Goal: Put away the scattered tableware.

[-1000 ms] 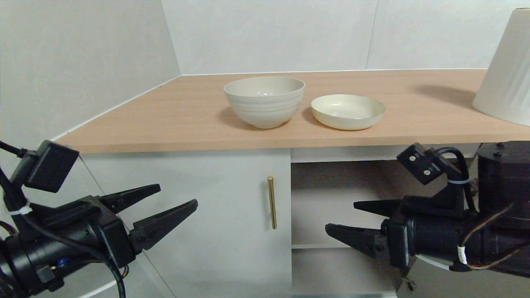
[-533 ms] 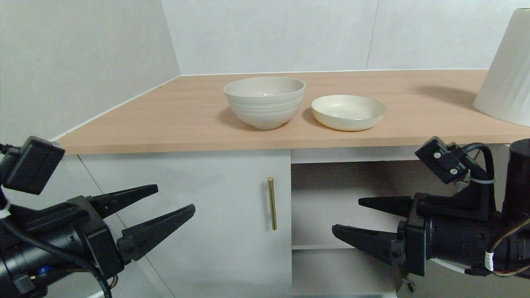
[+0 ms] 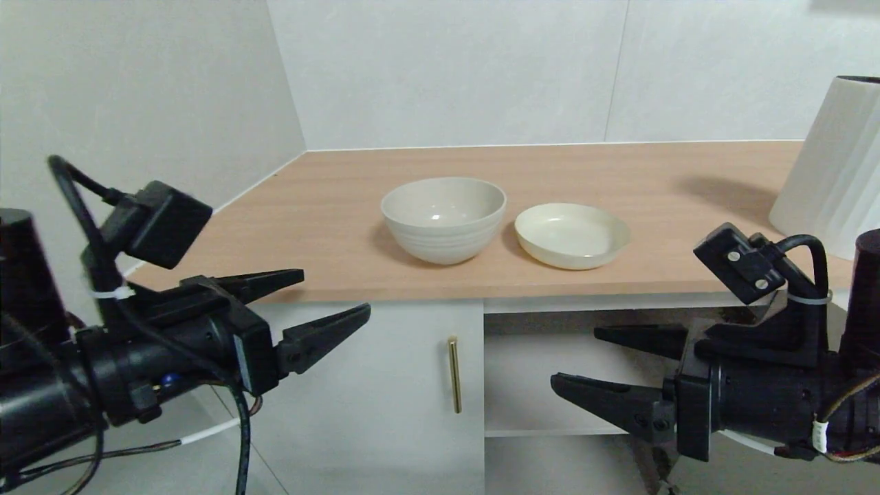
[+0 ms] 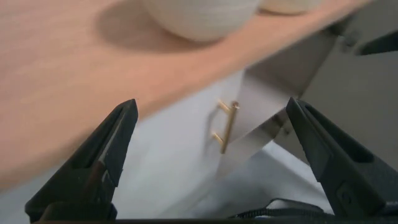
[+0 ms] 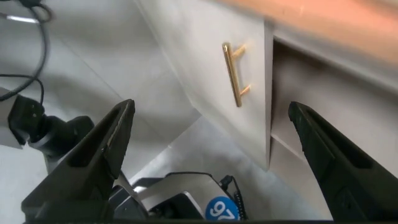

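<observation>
Rising since a moment ago, the left gripper (image 3: pixel 335 292) has come up from in front of the cabinet door (image 3: pixel 385 399) until its upper finger sits level with the front edge of the counter (image 3: pixel 323 220). The whole head view has shifted as well, so the camera itself has moved. The bowl and dish lie as they did.

Nearest to me, that left claw is spread wide with nothing between its fingers. It hangs out in front of the door's upper left part. On the other side, the right gripper (image 3: pixel 575 356) is lower and likewise released and empty. It points toward the middle, in front of the open cabinet compartment (image 3: pixel 543 357) under the counter's right half. A pale shelf crosses the inside of that compartment.

Between the two claws, a slim brass handle (image 3: pixel 453 375) stands upright at the closed door's right edge, beside the opening.

Up on the wooden counter, a deep ribbed bowl (image 3: pixel 443 218) stands upright near the middle. A shallow cream dish (image 3: pixel 570 235) sits just to its right, close but with a sliver of wood showing between them. Both are set a little back from the front edge, and both look empty.

Farther right and back is a white ribbed lampshade (image 3: pixel 828 172), well apart from the dish. Pale walls meet in a corner behind.
</observation>
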Motion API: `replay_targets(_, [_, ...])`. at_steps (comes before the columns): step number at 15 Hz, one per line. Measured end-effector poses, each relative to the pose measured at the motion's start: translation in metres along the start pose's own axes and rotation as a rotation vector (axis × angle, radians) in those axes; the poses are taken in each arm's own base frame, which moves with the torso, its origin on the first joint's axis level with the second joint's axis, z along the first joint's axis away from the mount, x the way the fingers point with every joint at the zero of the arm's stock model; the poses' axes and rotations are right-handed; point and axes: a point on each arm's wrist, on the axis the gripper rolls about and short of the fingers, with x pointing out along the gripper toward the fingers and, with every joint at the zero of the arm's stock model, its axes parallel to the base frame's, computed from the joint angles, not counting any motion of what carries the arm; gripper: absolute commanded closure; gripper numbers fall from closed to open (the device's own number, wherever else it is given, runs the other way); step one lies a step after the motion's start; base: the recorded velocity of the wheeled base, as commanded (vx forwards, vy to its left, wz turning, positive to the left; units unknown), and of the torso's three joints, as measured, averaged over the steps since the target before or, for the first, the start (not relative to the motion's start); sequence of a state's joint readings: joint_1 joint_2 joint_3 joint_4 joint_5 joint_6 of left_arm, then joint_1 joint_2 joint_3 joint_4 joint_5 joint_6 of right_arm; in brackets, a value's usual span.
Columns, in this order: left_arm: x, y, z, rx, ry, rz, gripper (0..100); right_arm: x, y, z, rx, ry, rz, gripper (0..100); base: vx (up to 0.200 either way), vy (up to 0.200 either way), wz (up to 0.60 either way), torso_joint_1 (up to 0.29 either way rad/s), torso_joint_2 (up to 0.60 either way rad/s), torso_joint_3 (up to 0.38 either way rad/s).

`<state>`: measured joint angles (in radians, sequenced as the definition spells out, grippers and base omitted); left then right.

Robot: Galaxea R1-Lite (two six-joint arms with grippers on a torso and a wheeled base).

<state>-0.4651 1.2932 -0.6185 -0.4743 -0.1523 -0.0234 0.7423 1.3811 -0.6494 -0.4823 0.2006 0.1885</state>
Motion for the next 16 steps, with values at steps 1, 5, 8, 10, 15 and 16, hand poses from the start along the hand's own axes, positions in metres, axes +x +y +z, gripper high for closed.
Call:
replay_targets(1, [0.007,0.0,-0.001,-0.001,0.015,0.01,0,0.0,0.0,0.0,0.0,0.001,-0.001,0,0.0,0.0,0.0,0.168,-0.47,-0.3])
replay_targets(5, [0.02,0.002,-0.004,-0.009,0.048,0.032,0,0.0,0.0,-0.001,0.001,0.004,-0.001,0,0.0,0.0,0.0,0.181,-0.46,-0.289])
replay_targets(8, [0.026,0.003,-0.004,-0.041,0.06,0.058,0,0.001,-0.001,-0.001,0.002,0.006,-0.002,0,0.0,0.0,0.0,0.199,-0.48,-0.282])
replay_targets(10, [0.028,0.003,-0.004,-0.096,0.09,0.064,0,0.001,-0.001,-0.001,0.003,0.008,-0.005,0,0.0,0.0,0.0,0.215,-0.5,-0.283])
replay_targets(15, [0.033,0.009,0.0,-0.201,0.245,0.105,0,0.009,-0.011,0.002,0.019,0.004,-0.045,0,0.0,0.0,0.0,0.071,-0.16,-0.088])
replay_targets(16, [0.036,0.011,0.004,-0.255,0.235,0.116,0,0.014,-0.015,0.005,0.036,0.022,-0.082,0,0.0,0.0,0.0,0.0,0.0,0.0])
